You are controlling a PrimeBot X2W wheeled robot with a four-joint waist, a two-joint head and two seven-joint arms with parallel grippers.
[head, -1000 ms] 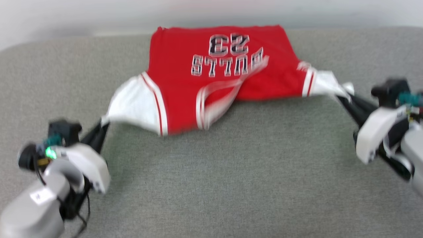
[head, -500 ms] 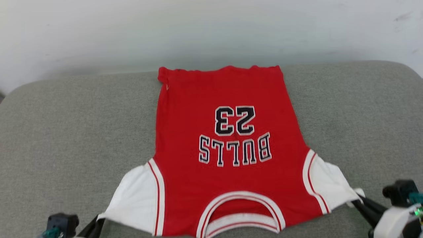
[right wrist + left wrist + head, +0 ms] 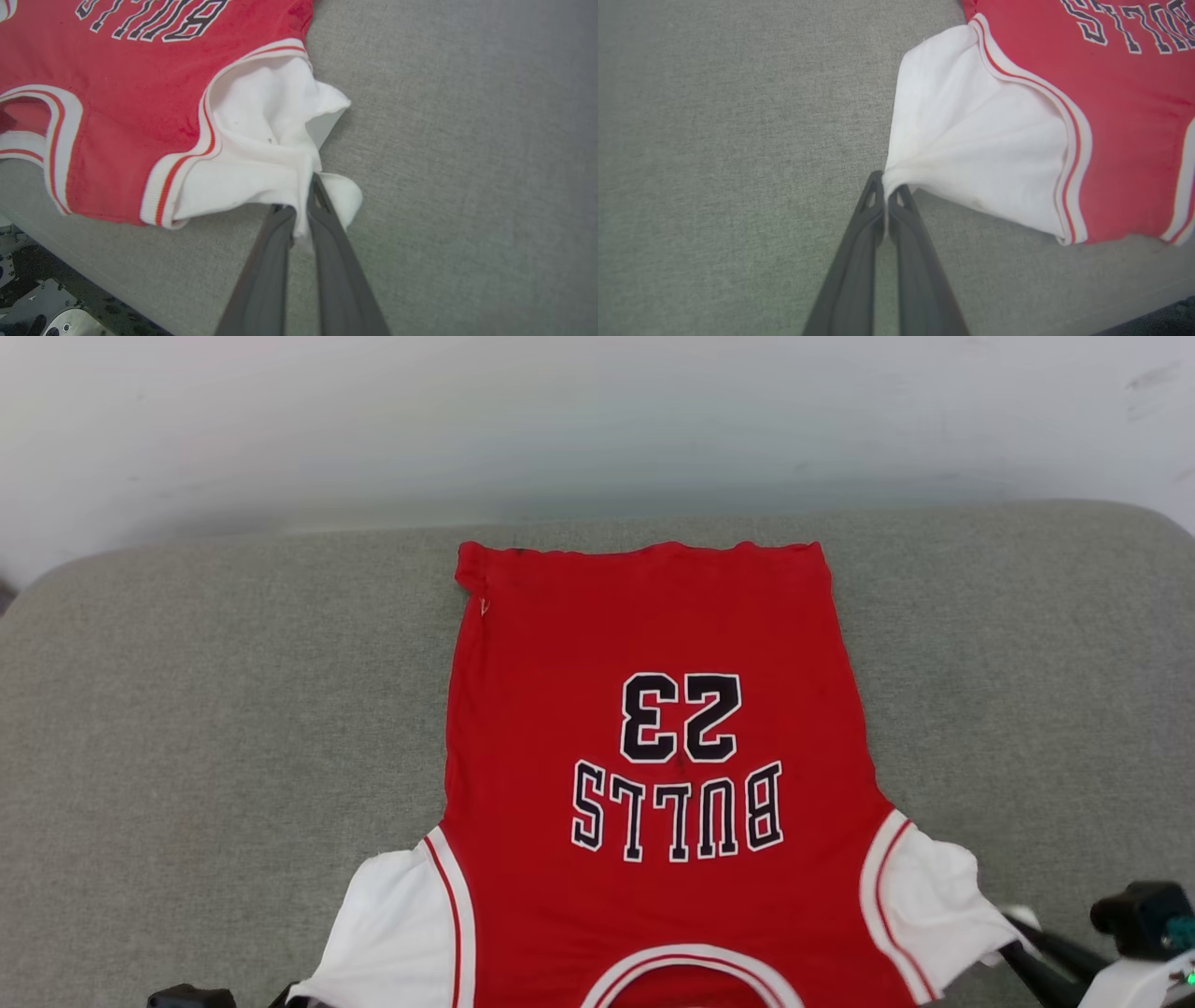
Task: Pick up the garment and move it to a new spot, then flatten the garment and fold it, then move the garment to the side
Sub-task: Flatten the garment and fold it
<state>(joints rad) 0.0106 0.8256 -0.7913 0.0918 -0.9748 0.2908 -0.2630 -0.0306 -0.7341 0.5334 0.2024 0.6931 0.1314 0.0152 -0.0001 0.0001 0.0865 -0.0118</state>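
**Jersey spread out, both sleeves pinched**

Head view: the garment (image 3: 653, 784) lies lettering-up on the grey cushion (image 3: 187, 709), with its hem toward the wall (image 3: 560, 420). Bare cushion runs wide on both sides.

Left wrist view: the left gripper (image 3: 886, 186) is pressed together on the tip of the left sleeve (image 3: 971, 154), which fans out taut.

Right wrist view: the right gripper (image 3: 299, 193) pinches the right sleeve (image 3: 261, 140), which is bunched. To flatten the garment well, it should probably draw that sleeve outward and low before letting go. The cushion's front edge (image 3: 93, 275) lies just beside the collar, so the open room is sideways and toward the wall.
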